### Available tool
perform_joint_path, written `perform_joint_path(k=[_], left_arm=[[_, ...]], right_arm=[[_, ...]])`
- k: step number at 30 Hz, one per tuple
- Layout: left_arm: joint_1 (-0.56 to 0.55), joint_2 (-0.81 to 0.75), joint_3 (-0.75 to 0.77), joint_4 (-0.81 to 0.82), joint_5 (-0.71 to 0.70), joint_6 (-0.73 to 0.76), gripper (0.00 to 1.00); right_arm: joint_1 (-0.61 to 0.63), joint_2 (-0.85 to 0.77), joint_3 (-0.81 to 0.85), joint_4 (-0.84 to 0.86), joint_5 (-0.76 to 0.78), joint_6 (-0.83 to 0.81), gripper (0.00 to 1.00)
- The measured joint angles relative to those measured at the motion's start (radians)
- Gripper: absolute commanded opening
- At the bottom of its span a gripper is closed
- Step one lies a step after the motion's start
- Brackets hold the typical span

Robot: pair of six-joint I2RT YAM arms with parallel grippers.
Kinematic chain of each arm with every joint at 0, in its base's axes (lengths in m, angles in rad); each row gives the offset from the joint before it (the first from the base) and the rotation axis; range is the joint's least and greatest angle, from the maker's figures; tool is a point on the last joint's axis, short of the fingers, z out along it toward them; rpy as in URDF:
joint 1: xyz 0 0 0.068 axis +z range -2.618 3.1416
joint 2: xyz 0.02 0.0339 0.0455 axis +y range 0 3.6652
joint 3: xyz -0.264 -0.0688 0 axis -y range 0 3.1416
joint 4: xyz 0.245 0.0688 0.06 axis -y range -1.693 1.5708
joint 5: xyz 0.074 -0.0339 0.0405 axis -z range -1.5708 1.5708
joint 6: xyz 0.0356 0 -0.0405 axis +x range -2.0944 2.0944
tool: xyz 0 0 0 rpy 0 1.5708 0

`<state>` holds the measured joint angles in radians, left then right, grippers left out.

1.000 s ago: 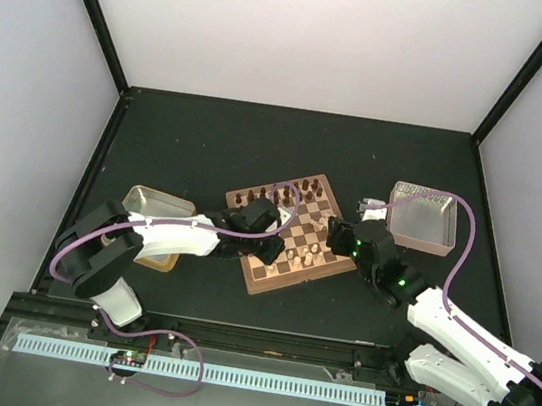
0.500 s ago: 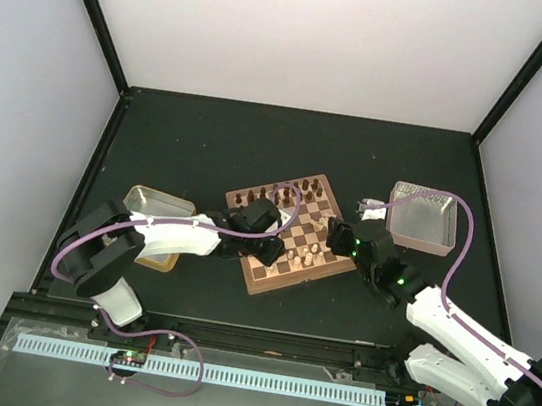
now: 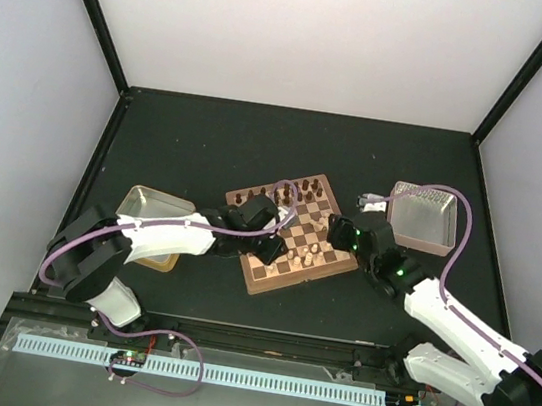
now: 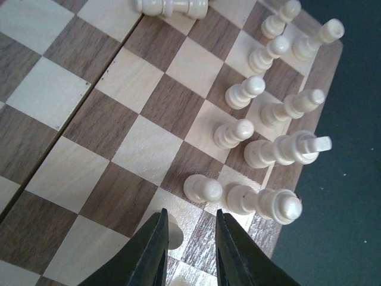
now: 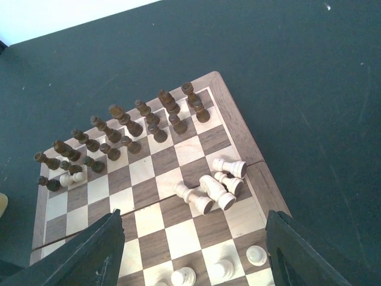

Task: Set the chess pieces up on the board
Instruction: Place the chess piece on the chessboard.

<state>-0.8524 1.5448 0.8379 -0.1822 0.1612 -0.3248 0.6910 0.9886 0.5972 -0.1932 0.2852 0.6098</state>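
The board (image 3: 258, 280) lies at the table's middle, with dark chessmen (image 5: 137, 128) in its far rows. In the left wrist view, cream chess pieces (image 4: 238, 132) stand in two rows along the board's (image 4: 149, 149) near edge. My left gripper (image 4: 190, 250) hangs low over that edge, its jaws slightly apart, with a cream pawn (image 4: 172, 233) showing against the left finger. My right gripper (image 5: 193, 238) is wide open and empty above the board (image 5: 178, 232). Three cream pieces (image 5: 217, 192) lie toppled below it near the right edge.
A tan metal tray (image 3: 154, 212) sits left of the board and a pinkish tray (image 3: 423, 216) sits right of it. One cream pawn (image 5: 71, 177) lies among the dark chessmen at the far left. Another cream piece (image 4: 169, 6) lies toppled mid-board.
My right arm has barely moved, over the board's right part. My left gripper has stayed low at the board's near edge.
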Motion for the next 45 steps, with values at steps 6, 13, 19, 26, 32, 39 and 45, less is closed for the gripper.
perform_joint_path(k=[6, 13, 19, 26, 32, 39, 45], left_arm=[[0.027, -0.032, 0.006, -0.002, 0.035, -0.014, 0.29], [0.056, -0.015, 0.008, 0.000, 0.091, -0.026, 0.33], [0.061, 0.049, 0.011, -0.002, 0.143, -0.027, 0.33], [0.067, 0.067, 0.011, 0.000, 0.167, -0.026, 0.25], [0.068, 0.076, 0.011, -0.001, 0.186, -0.026, 0.24], [0.068, 0.077, 0.011, -0.004, 0.188, -0.026, 0.33], [0.072, 0.060, 0.013, -0.013, 0.179, -0.026, 0.38]], right_arm=[[-0.084, 0.128, 0.093, -0.046, -0.115, -0.001, 0.65], [-0.122, 0.227, 0.144, -0.074, -0.212, -0.001, 0.65], [-0.122, 0.232, 0.144, -0.084, -0.241, -0.001, 0.65], [-0.122, 0.232, 0.144, -0.084, -0.243, -0.001, 0.65], [-0.122, 0.232, 0.144, -0.085, -0.243, -0.001, 0.65], [-0.122, 0.232, 0.144, -0.085, -0.243, -0.005, 0.62], [-0.124, 0.285, 0.187, -0.126, -0.244, -0.055, 0.42]])
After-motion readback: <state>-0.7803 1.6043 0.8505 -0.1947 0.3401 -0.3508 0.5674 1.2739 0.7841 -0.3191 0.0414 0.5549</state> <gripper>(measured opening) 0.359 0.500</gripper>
